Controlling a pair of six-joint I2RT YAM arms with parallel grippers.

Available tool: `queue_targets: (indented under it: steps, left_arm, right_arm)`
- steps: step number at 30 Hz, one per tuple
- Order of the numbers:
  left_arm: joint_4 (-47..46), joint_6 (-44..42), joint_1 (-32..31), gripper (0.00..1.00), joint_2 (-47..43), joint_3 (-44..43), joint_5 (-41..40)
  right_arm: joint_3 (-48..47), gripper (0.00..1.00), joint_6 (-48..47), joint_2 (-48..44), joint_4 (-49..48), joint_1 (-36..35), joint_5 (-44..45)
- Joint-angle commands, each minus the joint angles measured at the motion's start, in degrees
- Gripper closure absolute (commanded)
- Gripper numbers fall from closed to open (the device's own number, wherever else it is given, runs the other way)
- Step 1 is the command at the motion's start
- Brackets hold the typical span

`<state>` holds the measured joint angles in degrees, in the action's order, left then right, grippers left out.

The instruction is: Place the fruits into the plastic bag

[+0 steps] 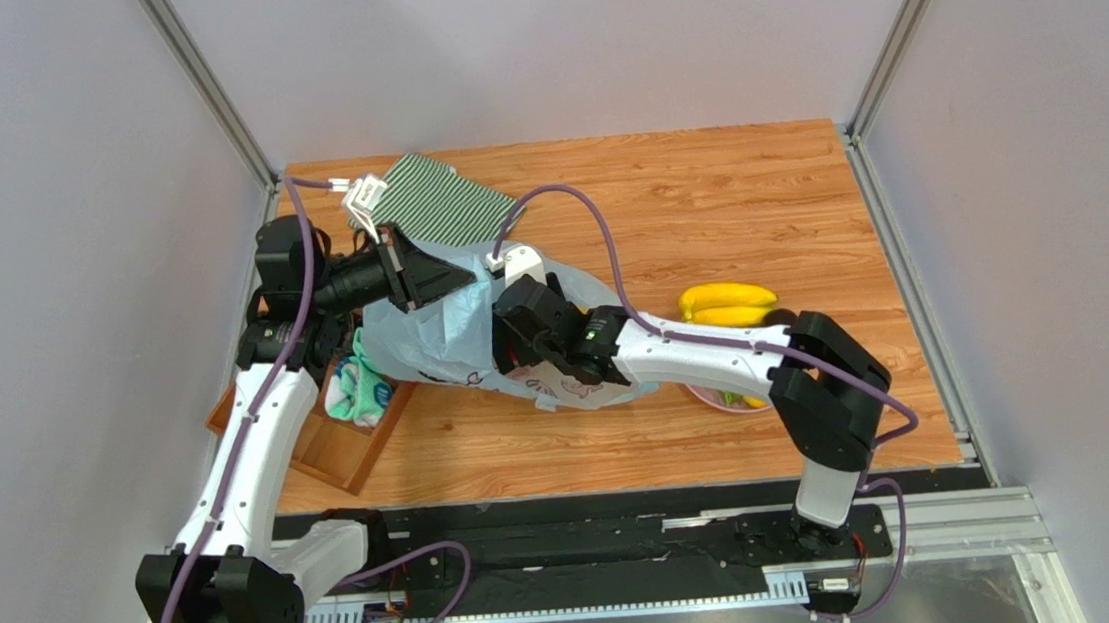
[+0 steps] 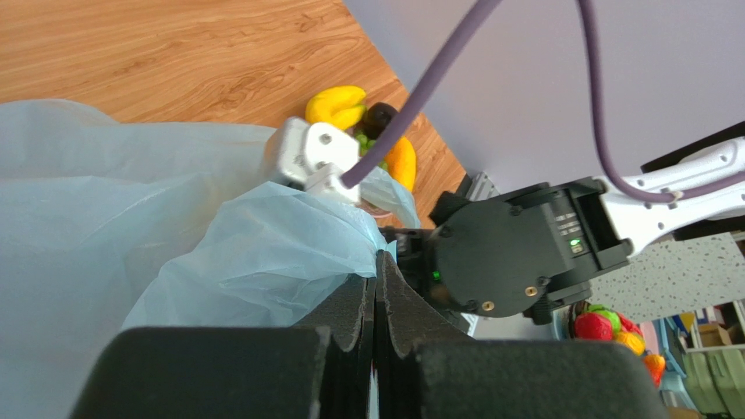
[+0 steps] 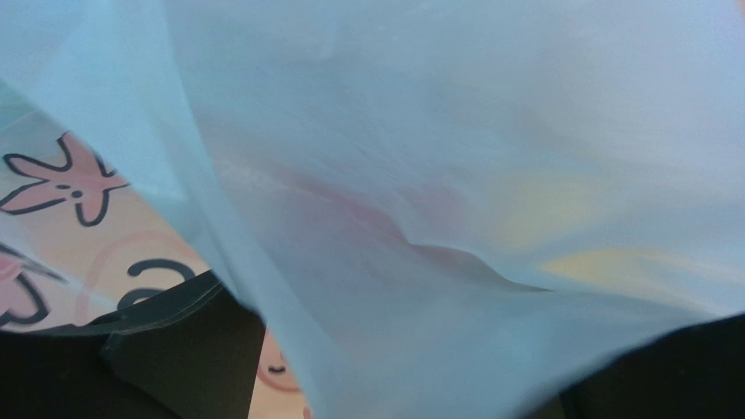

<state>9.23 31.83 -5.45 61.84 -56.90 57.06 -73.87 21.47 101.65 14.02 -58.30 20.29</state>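
My left gripper (image 2: 377, 272) clamps the translucent pale-blue plastic bag (image 2: 131, 227), propping its mouth open. My right gripper (image 1: 519, 345) is inside it, and I can't tell its grip.

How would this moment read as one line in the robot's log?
left jaws: shut on plastic bag edge | right jaws: at bag mouth, state hidden by film | banana: outside bag

Desk (image 1: 746, 190): warm wood-grain top, grain running left to right, evenly lit.
Back wall (image 1: 552, 41), left wall (image 1: 47, 296), right wall (image 1: 1064, 207): plain matte panels, pale lilac-grey, closing three sides.
Corner posts (image 1: 201, 79): two silver metal profiles, one at each back corner.
Black base strip (image 1: 611, 540): along the near desk edge.
Grey metal rail (image 1: 661, 592): just in front of the strip.
Light: soft, diffuse; shadows faint.
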Motion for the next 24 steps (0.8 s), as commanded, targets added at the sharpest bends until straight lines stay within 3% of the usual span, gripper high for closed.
queue_targets:
  steps: [1, 5, 8, 9, 12, 14, 17, 24]
  left_arm:
    - [-4.66, 1.74, 0.53, 1.00, -0.41, 0.39, 2.62]
    - [-4.84, 2.09, 0.44, 1.00, -0.32, 0.48, 2.80]
    - [-4.84, 2.09, 0.44, 1.00, -0.32, 0.48, 2.80]
    - [-4.84, 2.09, 0.44, 1.00, -0.23, 0.57, 2.80]
    - [-4.84, 2.00, 0.53, 1.00, -0.15, 0.48, 2.62]
    - [-4.66, 2.00, 0.53, 1.00, -0.06, 0.48, 2.62]
    - [-4.66, 2.09, 0.62, 1.00, 0.03, 0.39, 2.62]
    - [-4.31, 1.83, 0.80, 1.00, -0.06, 0.39, 2.18]
  right_arm:
    - [-0.93, 0.46, 2.61, 3.11, -5.85, 1.26, -1.48]
    - [-0.14, 0.45, 3.13, 4.44, -6.11, 2.40, -2.71]
    - [0.39, 0.38, 3.22, 4.53, -6.20, 2.76, -3.42]
    - [0.48, 0.31, 3.05, 4.44, -6.20, 2.76, -3.42]
    - [0.39, 0.18, 2.70, 4.35, -6.11, 2.76, -3.51]
    - [0.30, 0.15, 2.43, 4.35, -5.94, 2.76, -3.68]
    - [0.12, 0.00, 2.43, 4.09, -5.76, 2.76, -4.21]
    - [1.79, 0.01, 2.26, 1.81, -5.85, 2.84, -4.47]
